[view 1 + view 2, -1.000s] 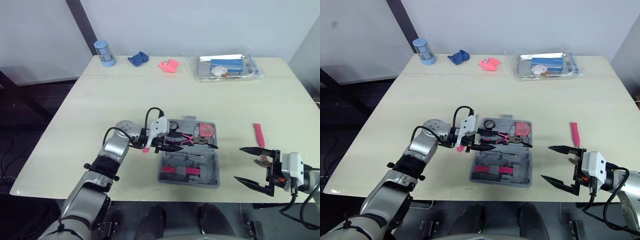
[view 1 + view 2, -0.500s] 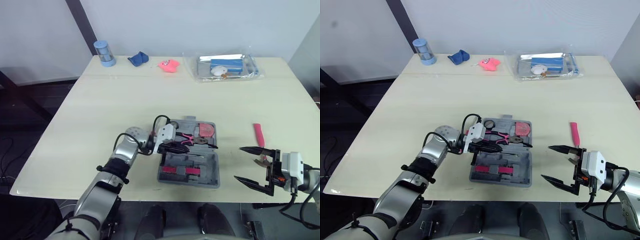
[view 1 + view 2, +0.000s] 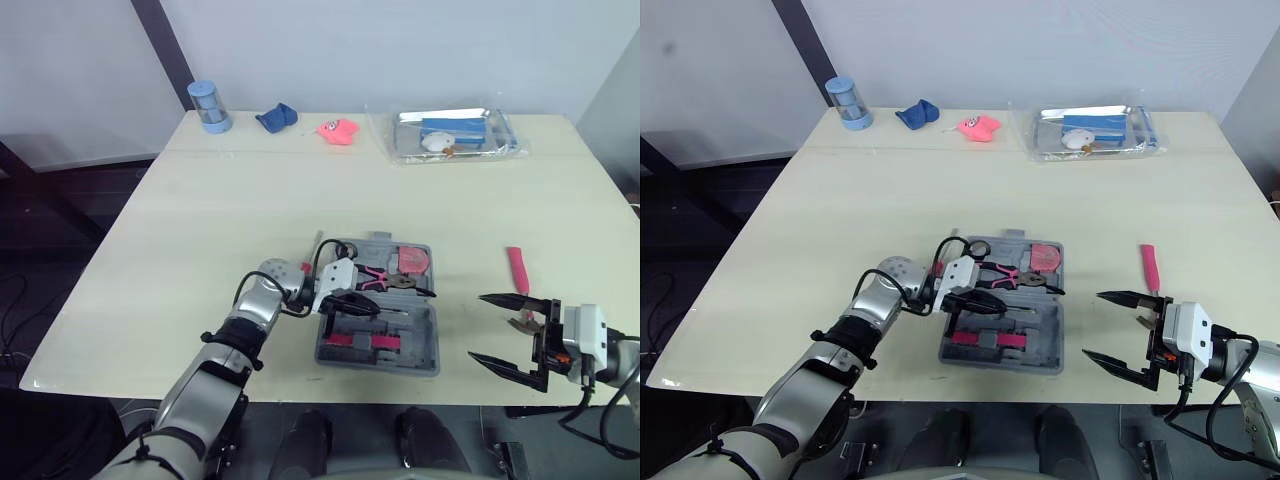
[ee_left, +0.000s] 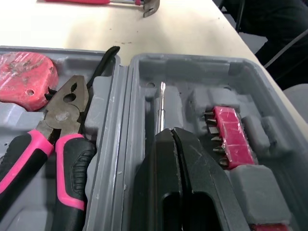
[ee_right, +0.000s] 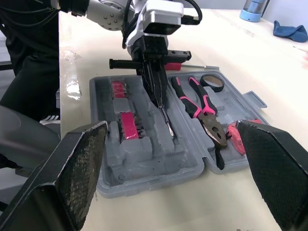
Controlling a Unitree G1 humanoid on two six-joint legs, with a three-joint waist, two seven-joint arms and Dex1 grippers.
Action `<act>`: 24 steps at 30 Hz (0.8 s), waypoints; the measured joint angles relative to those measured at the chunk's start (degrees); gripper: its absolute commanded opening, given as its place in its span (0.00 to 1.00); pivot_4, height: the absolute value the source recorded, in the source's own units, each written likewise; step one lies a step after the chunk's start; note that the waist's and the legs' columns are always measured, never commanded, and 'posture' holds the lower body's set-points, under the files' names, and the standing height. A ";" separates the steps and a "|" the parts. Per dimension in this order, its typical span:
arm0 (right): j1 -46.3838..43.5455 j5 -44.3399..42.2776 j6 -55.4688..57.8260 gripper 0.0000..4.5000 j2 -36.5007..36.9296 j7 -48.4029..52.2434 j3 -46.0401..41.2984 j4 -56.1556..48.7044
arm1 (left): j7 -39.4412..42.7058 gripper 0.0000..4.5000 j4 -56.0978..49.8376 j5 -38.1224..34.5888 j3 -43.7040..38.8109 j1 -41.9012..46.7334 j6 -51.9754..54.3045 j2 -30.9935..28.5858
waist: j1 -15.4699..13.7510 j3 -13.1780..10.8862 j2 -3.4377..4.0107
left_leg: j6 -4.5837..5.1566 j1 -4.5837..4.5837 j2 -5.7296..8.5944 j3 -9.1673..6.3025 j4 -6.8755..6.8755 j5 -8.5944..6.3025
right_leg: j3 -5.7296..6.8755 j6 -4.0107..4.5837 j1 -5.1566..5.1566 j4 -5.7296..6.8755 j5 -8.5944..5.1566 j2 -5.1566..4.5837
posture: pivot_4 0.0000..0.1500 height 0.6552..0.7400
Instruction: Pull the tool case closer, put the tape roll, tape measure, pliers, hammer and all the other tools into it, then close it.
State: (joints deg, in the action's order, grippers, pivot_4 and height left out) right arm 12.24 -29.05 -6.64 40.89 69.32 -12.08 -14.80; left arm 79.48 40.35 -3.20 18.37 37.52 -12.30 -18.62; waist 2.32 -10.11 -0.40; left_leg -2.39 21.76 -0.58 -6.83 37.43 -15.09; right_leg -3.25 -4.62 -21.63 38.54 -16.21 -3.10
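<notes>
The grey tool case (image 3: 425,330) lies open near the table's front edge. Pink-handled pliers (image 3: 375,277), a red tape measure (image 3: 411,260) and a black tape roll (image 3: 979,247) rest in its far half. Pink bit holders (image 3: 358,341) sit in its near half. My left gripper (image 3: 372,307) is low over the near half, shut on nothing, on top of a screwdriver lying in the case. The metal shaft (image 4: 162,103) sticks out past the fingertips into a slot. The pink-handled hammer (image 3: 517,268) lies right of the case. My right gripper (image 3: 476,328) stands wide open beside the hammer's head, holding nothing.
Another screwdriver (image 5: 199,67) lies on the table just left of the case. Along the back edge stand a blue cylinder (image 3: 210,105), a blue cloth (image 3: 277,117), a pink toy (image 3: 338,130) and a clear packet of items (image 3: 455,135).
My left gripper has moved right and toward me, from the case's left edge to over its near half. The right gripper has stayed still.
</notes>
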 measured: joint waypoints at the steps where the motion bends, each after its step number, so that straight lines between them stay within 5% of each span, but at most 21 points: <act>1: 0.00 0.00 0.00 1.00 0.00 0.01 0.00 0.00 | -0.16 0.00 0.23 0.14 0.00 0.10 -0.39 0.01 | -0.01 0.00 0.00 | 0.00 0.00 0.00 0.00 0.00 0.00 | 0.00 0.00 0.00 0.00 0.00 0.00 | 1.00 1.00; 24: -0.29 0.01 -0.13 1.00 -0.01 0.07 -0.01 0.24 | -3.68 0.00 3.13 3.25 0.35 0.68 -3.13 -0.34 | 0.08 0.07 0.01 | 0.00 -0.07 0.00 0.00 0.00 0.00 | -0.01 0.00 0.04 0.04 0.00 0.01 | 1.00 1.00</act>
State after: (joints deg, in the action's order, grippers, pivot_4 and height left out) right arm 11.95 -29.04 -6.77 40.88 69.39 -12.08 -14.56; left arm 75.80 43.48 0.05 18.72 38.20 -15.43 -18.96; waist 2.41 -10.03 -0.39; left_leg -2.39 21.68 -0.58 -6.83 37.43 -15.09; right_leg -3.26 -4.62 -21.60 38.58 -16.21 -3.09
